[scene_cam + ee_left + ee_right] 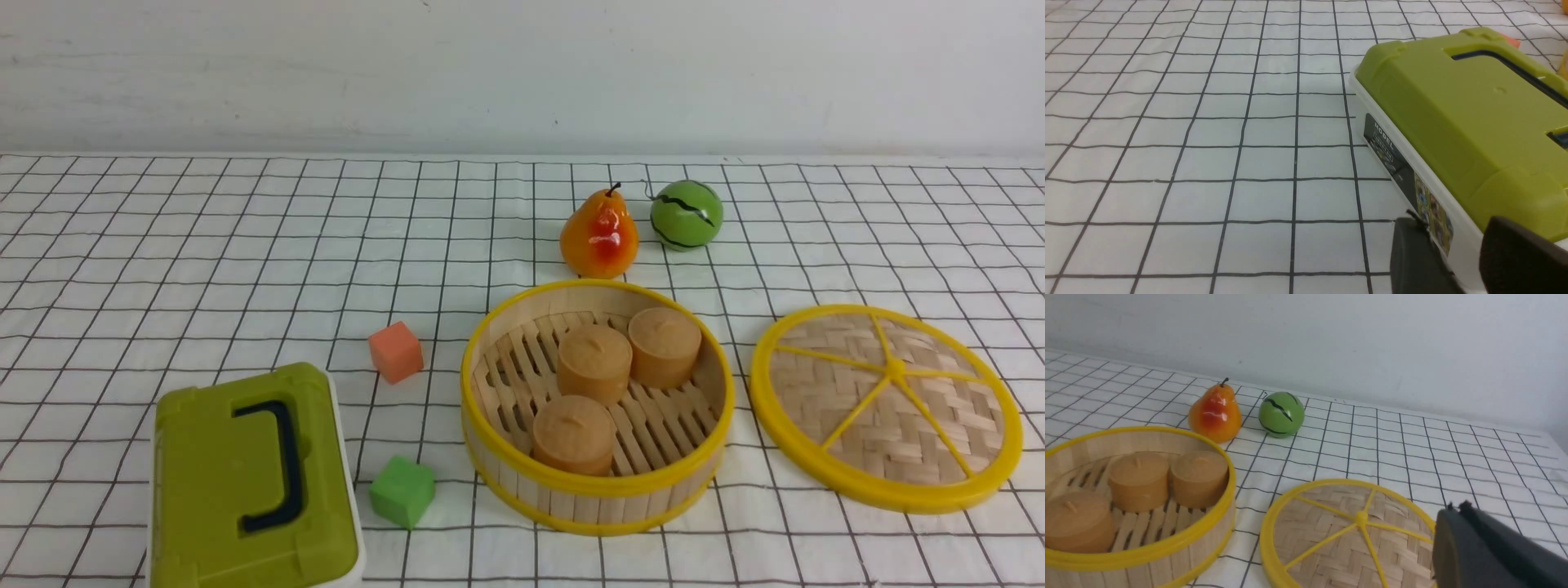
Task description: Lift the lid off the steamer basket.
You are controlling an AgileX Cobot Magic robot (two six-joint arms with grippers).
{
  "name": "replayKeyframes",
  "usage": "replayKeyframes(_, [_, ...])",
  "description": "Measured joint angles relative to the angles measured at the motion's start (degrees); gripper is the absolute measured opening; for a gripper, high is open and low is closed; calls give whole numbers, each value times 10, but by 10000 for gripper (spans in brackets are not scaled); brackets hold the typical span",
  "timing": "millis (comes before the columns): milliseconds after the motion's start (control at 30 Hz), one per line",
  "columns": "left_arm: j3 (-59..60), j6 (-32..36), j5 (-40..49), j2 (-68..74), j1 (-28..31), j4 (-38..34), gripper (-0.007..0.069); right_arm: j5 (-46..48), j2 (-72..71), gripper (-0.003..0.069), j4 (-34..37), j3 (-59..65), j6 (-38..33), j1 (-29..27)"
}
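The steamer basket (490, 359) stands uncovered near the middle of the table, with three round tan cakes (594, 363) on its slatted floor. It also shows in the right wrist view (1167, 543). The lid (886, 408) lies flat on the cloth just to the right of the basket, apart from it, and shows in the right wrist view (1339, 543). My right gripper (1455, 508) is shut and empty, short of the lid on its near side. My left gripper (1461, 261) is open and empty. Neither gripper shows in the front view.
A green rectangular box with a dark handle (245, 482) sits at the front left, close in front of my left gripper (1453, 110). An orange cube (396, 351) and a green cube (402, 490) lie left of the basket. A pear (598, 235) and a green ball (687, 214) stand behind it.
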Motion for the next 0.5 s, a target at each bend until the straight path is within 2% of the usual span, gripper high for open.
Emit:
replayKeyframes(100, [0, 0, 0, 0, 0, 0, 239, -51, -47, -15, -51, 81, 74, 0])
replayKeyframes(267, [0, 0, 0, 0, 0, 0, 239, -71, -108, -15, -100, 168, 156, 0])
replayKeyframes(500, [0, 0, 0, 0, 0, 0, 239, -13, -142, -15, -116, 193, 180, 0])
